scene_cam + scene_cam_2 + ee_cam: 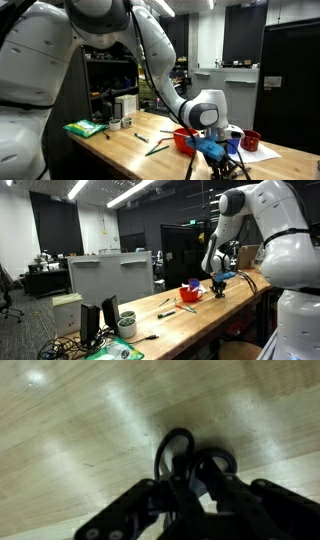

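Held thing: a pair of scissors (196, 468) with two rounded black handle loops. In the wrist view the loops stand side by side just past the fingertips, dark and glossy against pale wood.
Held thing, place: above bare wood, toward the right end of the light wooden table (130, 152) in an exterior view, with the loops (226, 165) hanging below the clamp. The pictures do not show whether they touch the surface.
Blue part: a bright blue piece (206, 148) shows at the clamp. I cannot tell whether it belongs to the scissors.
End effector: the black Robotiq gripper (215, 150) points down at the table and has its fingers clamped on the scissors. The wrist view shows the fingers (150, 495) drawn in close around the dark middle part. It is also seen from the far side (218, 288).
Left end of the table: a flat green packet (85, 127) lies near the corner. Just right of it stands a group of white containers (121, 110), whose contents are too small to read.
Middle of the table: thin pens or markers (157, 147) lie loose on the wood, two of them touching at one end.
Red bowl: a round red bowl (184, 138) sits just left of the gripper, and its inside is not visible. It is also in view from the far side (190, 293).
Right end of the table: a small red cup (250, 140) stands on a white sheet of paper (262, 153) to the right of the gripper. Its inside looks dark, and I cannot tell the contents.
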Motion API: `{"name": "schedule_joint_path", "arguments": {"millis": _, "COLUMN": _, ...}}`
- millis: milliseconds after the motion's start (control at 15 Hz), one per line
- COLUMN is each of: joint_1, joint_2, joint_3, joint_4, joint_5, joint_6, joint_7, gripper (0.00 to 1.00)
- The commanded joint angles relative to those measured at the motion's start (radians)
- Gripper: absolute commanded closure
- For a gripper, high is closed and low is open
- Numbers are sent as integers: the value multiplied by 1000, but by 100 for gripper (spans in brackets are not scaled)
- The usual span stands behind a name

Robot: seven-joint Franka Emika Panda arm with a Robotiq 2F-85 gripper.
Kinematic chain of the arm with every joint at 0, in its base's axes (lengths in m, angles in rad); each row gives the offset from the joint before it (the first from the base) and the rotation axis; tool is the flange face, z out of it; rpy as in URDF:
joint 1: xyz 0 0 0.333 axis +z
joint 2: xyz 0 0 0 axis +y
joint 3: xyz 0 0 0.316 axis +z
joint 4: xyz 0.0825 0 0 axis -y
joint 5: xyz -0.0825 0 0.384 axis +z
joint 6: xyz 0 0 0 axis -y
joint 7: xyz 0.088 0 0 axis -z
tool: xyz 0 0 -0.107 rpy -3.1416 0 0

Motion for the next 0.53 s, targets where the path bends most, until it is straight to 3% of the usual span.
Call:
{"name": "schedule_joint_path", "arguments": {"millis": 0, "joint_1": -12, "joint_2": -12, "joint_3": 8, "joint_4": -33, "joint_5": 1, "joint_6": 34, "joint_7": -14, "gripper": 63}}
{"name": "schedule_joint_path", "arguments": {"millis": 200, "joint_1": -11, "joint_2": -11, "joint_3": 6, "joint_4": -35, "joint_5": -1, "joint_6": 40, "joint_7": -13, "gripper": 49}}
{"name": "schedule_joint_path", "arguments": {"millis": 467, "joint_1": -14, "joint_2": -14, "joint_3": 6, "joint_4": -42, "joint_5": -1, "joint_6": 55, "joint_7": -16, "gripper": 52}}
